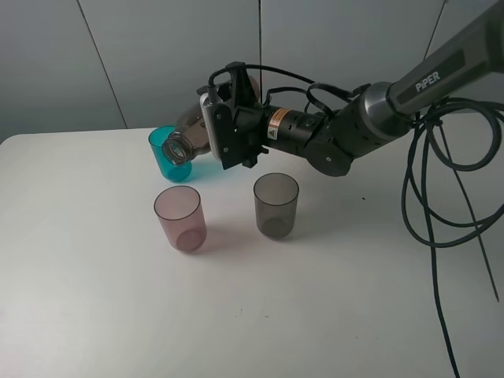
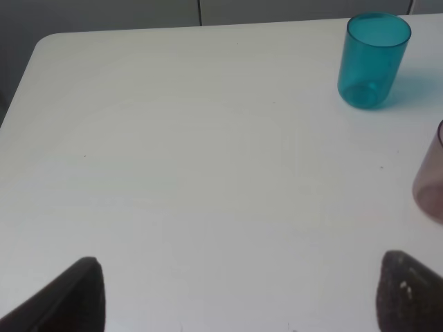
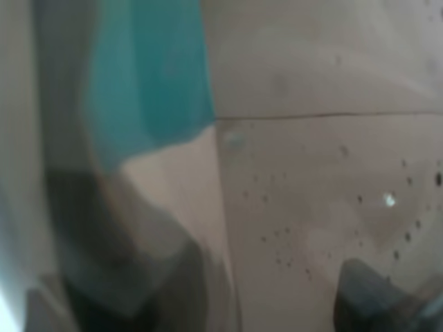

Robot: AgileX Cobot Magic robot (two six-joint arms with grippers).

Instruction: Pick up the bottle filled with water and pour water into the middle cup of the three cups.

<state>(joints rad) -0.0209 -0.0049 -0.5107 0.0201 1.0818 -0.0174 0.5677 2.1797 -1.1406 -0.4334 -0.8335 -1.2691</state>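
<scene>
Setting: robot test lab or bench area, not a home. Evidence: plain white table (image 1: 94,315) set against bare grey wall panels (image 1: 173,55). Black robot arm (image 1: 354,130) marked "PiPER" reaches over it. Loose black cables (image 1: 407,185) hang in loops beside the arm. 3 plastic cups (image 1: 180,216) stand on the table as test items.

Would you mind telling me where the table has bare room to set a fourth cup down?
The table is bare all along the front, before the pink cup and grey cup, and on the left beside the pink cup and teal cup. Crowded: the back middle, where the tilted bottle hangs by the teal cup.
</scene>
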